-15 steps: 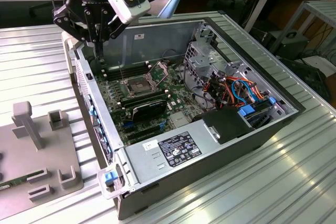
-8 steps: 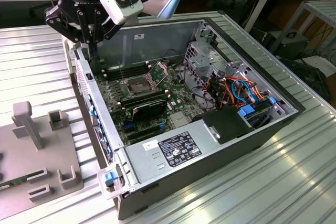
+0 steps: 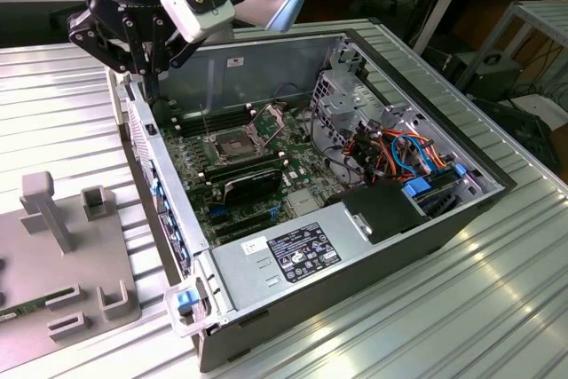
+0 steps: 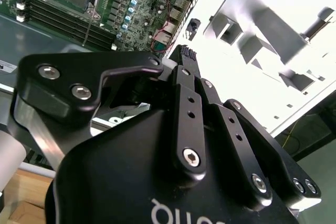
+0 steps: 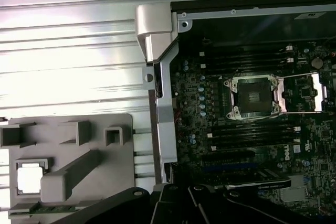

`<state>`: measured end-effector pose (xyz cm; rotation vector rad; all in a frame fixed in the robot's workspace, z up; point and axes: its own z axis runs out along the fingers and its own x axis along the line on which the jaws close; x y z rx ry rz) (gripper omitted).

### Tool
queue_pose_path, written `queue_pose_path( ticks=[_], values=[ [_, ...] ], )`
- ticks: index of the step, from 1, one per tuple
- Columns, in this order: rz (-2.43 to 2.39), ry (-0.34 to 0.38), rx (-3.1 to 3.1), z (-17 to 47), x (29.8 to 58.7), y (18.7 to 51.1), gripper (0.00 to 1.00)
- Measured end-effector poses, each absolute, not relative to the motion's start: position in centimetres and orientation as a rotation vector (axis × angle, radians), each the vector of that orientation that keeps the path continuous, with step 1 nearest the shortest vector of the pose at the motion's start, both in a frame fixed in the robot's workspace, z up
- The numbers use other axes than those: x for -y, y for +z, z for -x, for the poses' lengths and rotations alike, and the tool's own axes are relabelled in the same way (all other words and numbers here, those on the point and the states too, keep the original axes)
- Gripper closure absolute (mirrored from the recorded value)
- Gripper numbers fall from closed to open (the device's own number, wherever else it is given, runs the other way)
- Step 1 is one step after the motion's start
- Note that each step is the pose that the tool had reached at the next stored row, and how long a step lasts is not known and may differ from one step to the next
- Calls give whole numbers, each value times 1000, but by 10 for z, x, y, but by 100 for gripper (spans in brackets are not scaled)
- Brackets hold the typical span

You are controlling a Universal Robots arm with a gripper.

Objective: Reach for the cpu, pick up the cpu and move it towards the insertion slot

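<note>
One gripper (image 3: 147, 77): jaws pressed together, empty
cpu (image 5: 29, 178): in grey tray (image 5: 121, 174), well apart from fingers (image 4: 185, 93)
insertion slot (image 5: 254, 96): apart from fingers, uncovered

The cpu (image 5: 29, 178) lies flat in the grey holder (image 5: 121, 166); the insertion slot (image 5: 253, 97) stands open.

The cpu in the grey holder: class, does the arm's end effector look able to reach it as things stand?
Probably yes: in the first wrist view the cpu lies uncovered in a pocket of the grey holder, only a raised bar beside it.
</note>
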<state>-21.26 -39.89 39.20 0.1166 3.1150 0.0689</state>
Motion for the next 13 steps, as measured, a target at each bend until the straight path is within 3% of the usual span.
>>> queue_pose_path(
  ticks=[13],
  values=[
    [-117, 69, -3115, 223, 399, 392, 89]
  ],
)
